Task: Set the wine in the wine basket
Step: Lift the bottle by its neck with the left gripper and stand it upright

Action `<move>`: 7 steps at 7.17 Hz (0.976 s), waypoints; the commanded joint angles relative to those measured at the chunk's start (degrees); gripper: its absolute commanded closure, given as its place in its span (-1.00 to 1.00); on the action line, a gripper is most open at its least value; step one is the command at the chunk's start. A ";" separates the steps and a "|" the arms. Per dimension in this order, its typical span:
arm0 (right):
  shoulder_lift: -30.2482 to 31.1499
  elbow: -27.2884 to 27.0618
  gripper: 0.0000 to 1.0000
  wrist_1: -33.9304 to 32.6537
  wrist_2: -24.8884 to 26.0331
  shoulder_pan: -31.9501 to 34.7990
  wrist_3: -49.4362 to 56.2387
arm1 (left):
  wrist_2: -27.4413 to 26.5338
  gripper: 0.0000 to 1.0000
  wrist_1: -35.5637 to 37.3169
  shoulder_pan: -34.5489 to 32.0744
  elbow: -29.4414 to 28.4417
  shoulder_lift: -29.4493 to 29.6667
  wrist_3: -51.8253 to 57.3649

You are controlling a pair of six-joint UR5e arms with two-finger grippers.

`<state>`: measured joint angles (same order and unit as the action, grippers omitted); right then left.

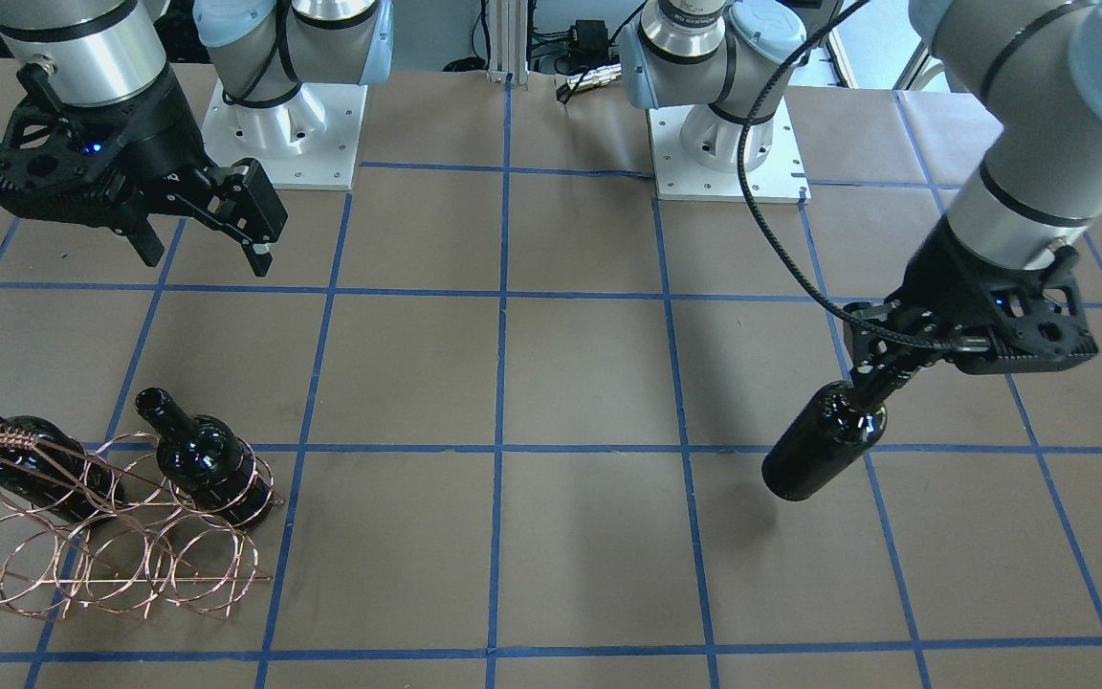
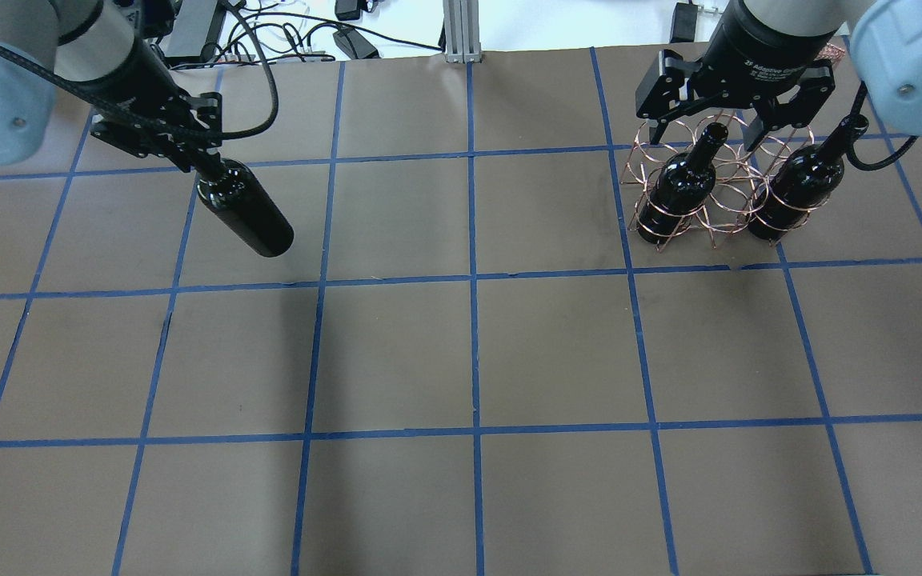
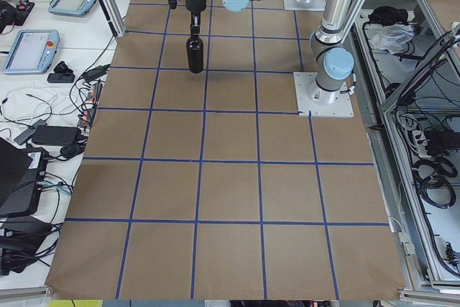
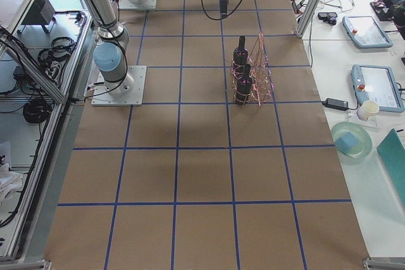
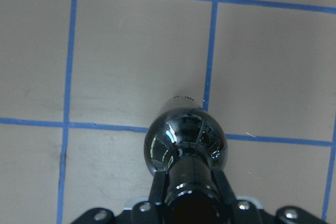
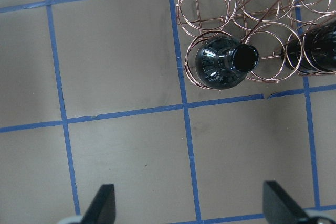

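Wine point(image 2: 249, 212) neck clamped in our left claw point(image 2: 203, 164), hanging well in from left bench point(image 2: 469, 360) edge; right claw point(image 1: 205, 251) agape, well apart, beside wine basket point(image 2: 717, 192).

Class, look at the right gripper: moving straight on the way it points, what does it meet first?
Probably the bare table; the right gripper points down, open, beside the wine basket, though depth is unclear.

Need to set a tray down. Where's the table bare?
Bare: the brown papered table's middle and robot-side rows, between the left gripper's held glossy black wine bottle and the copper wire basket. Crowded: that basket's corner, near the open right gripper.
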<state>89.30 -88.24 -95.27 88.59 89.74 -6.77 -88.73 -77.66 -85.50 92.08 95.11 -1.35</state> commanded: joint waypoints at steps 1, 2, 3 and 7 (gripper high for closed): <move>0.00 0.00 -1.00 0.00 0.00 0.00 0.00 | -0.30 1.00 -0.03 -6.66 6.06 -3.77 -7.66; 0.00 0.00 -1.00 0.00 0.00 0.00 0.00 | -0.74 1.00 -0.12 -8.87 7.40 -4.74 -8.92; 0.00 0.00 -1.00 0.00 0.00 0.00 0.00 | -0.83 1.00 -0.64 -9.16 8.19 -5.36 -8.33; 0.00 0.00 -1.00 0.00 0.00 0.00 0.00 | -0.84 1.00 -3.00 -9.25 12.59 -6.51 -7.44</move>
<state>89.30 -88.24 -95.27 88.59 89.74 -6.77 -89.62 -79.18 -94.71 104.07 88.69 -9.08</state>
